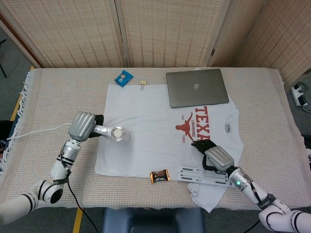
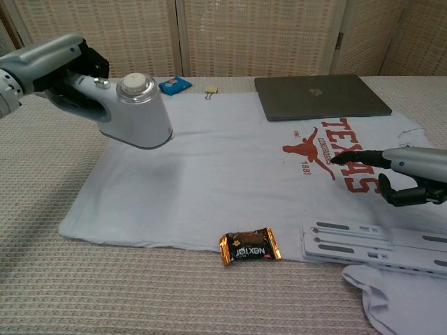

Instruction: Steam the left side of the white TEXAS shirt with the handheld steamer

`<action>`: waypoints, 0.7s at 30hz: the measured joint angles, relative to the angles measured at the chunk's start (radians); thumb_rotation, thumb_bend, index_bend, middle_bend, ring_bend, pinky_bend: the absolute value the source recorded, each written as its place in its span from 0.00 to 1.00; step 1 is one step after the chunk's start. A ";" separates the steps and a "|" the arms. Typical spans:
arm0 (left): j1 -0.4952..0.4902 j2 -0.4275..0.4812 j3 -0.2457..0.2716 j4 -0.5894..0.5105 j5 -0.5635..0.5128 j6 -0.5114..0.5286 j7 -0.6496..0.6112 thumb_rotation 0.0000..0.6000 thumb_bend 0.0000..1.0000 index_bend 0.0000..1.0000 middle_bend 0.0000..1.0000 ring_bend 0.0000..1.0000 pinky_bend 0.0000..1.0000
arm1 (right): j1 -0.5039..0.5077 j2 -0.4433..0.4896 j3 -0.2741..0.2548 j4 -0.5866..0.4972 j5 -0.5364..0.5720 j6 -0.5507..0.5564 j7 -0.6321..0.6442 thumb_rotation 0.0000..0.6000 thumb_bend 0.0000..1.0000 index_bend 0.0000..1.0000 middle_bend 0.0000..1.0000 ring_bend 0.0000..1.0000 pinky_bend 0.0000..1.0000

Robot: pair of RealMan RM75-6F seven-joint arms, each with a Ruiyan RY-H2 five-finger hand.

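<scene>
The white TEXAS shirt [image 1: 146, 131] [image 2: 209, 167] lies flat on the table, red print toward its right side. My left hand [image 1: 81, 126] [image 2: 49, 66] grips the handle of the white handheld steamer [image 1: 114, 133] [image 2: 133, 112] and holds it raised over the shirt's left edge. My right hand [image 1: 214, 155] [image 2: 408, 174] hovers just above the shirt by the red lettering, holding nothing.
A grey laptop [image 1: 197, 87] [image 2: 321, 96] covers the shirt's top right. A folded white stand [image 1: 209, 175] [image 2: 377, 244] and a snack bar [image 1: 159, 175] [image 2: 250, 246] lie along the bottom hem. A blue packet [image 1: 123, 77] and a binder clip [image 1: 143, 83] sit above the shirt. The steamer's cord [image 1: 34, 132] trails left.
</scene>
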 measured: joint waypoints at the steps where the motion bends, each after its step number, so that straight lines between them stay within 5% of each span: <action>1: -0.012 -0.008 -0.006 0.000 -0.014 -0.024 0.005 1.00 0.34 0.90 1.00 0.90 0.81 | 0.001 -0.006 -0.007 0.009 -0.005 0.007 0.003 0.46 0.96 0.00 0.04 0.00 0.00; 8: -0.102 -0.125 -0.054 0.091 -0.132 -0.147 0.055 1.00 0.34 0.90 1.00 0.90 0.81 | -0.001 -0.034 -0.049 0.049 -0.023 0.034 0.013 0.46 0.96 0.00 0.04 0.00 0.00; 21: -0.186 -0.362 -0.115 0.477 -0.263 -0.210 0.066 1.00 0.34 0.89 1.00 0.90 0.81 | 0.002 -0.078 -0.083 0.096 -0.012 0.038 0.024 0.46 0.96 0.00 0.04 0.00 0.00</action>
